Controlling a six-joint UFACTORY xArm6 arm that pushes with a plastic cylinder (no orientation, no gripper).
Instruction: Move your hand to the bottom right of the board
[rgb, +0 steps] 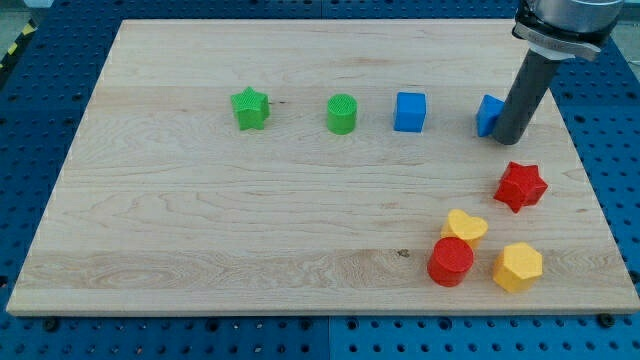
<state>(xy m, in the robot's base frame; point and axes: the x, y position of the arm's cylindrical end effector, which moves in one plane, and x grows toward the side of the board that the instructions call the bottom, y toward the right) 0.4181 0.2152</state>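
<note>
1. One arm, entering from the view's top right; the dark rod (524, 95) hangs nearly upright, my tip (510, 137) down on the board at its right side, upper half. No jaws here, just a bare rod holding nothing; it touches or sits just in front of a blue block (487, 115), partly hiding it, so that block's shape is unclear.
2. Target area, the board's bottom right corner, is well below my tip. Between them: red star (521, 185) just below the tip, then a cluster of yellow heart (465, 226), red cylinder (450, 261) and yellow hexagonal block (518, 267). Heart and cylinder touch; the hexagonal block sits just beside them to the view's right.
3. Row across the upper half, from the view's left: green star (250, 108), green cylinder (342, 114), blue cube (409, 111), then the part-hidden blue block. All apart from each other.
4. Surface: light wooden board (200, 230), grain running left-right, lying on a blue perforated table (40, 70).
</note>
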